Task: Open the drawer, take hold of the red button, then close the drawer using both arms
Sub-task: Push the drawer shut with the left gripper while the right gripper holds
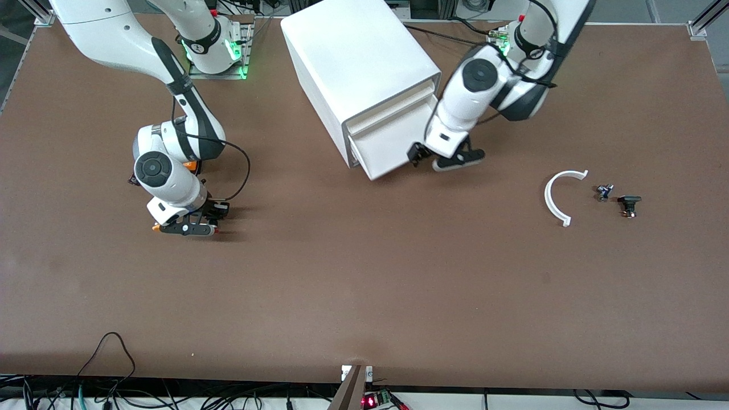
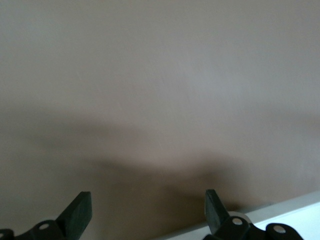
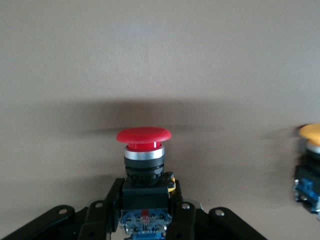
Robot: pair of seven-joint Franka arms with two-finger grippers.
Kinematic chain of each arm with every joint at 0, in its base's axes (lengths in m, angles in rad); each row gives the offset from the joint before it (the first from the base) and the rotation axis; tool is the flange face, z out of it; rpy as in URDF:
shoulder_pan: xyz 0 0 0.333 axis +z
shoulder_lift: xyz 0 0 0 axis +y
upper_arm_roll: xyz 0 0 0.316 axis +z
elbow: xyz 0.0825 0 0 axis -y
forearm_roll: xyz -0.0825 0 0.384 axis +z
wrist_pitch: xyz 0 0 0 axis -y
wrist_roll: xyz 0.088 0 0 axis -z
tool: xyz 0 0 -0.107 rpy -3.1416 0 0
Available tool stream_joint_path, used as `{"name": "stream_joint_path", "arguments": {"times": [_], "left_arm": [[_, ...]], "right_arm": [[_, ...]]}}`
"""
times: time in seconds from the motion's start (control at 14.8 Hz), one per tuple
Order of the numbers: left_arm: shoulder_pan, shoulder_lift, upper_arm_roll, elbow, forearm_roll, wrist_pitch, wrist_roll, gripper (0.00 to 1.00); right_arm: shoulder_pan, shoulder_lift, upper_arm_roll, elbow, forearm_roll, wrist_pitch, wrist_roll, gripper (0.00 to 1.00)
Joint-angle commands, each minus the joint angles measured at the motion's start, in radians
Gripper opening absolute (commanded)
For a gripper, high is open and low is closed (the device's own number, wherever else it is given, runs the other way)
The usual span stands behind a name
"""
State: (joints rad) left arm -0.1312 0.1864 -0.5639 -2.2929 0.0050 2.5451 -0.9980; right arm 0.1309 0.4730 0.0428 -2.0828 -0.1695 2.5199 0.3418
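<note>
Red button (image 3: 144, 150) sits clamped upright in the right gripper (image 3: 145, 200), low over the table (image 1: 364, 285), an orange-capped button (image 3: 311, 165) beside it. Left gripper (image 1: 441, 159), fingers spread and empty, hangs at the lowest drawer (image 1: 383, 149), which sticks out. White curved piece (image 1: 558, 196) lies well apart.

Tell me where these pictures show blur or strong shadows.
Left wrist view: soft throughout, the open left gripper over a dark shadow on the table. Right wrist view: the button sharp, the orange-capped button blurred. Front view: evenly lit, soft shadows beneath both arms.
</note>
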Motion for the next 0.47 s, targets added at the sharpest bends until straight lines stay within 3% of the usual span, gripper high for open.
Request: {"name": "stream_joint_path", "arguments": {"times": [0.0, 0.07, 0.2, 0.41], "left_arm": [[-0.002, -0.053, -0.078, -0.03, 0.0, -0.057, -0.039, 1.0], [-0.001, -0.059, -0.106, -0.03, 0.0, -0.074, -0.033, 1.0], [-0.001, -0.064, -0.128, -0.03, 0.0, -0.078, -0.03, 1.0], [0.001, -0.065, -0.136, -0.03, 0.0, -0.08, -0.031, 1.0]], "right_arm": [[-0.019, -0.048, 0.016, -0.049, -0.01, 0.014, 0.022, 0.63], [-0.019, -0.051, 0.016, -0.045, -0.01, 0.013, 0.038, 1.0], [-0.022, -0.073, 0.017, -0.03, -0.008, 0.002, 0.071, 1.0], [-0.022, -0.094, 0.025, 0.05, 0.001, -0.137, 0.101, 1.0]]}}
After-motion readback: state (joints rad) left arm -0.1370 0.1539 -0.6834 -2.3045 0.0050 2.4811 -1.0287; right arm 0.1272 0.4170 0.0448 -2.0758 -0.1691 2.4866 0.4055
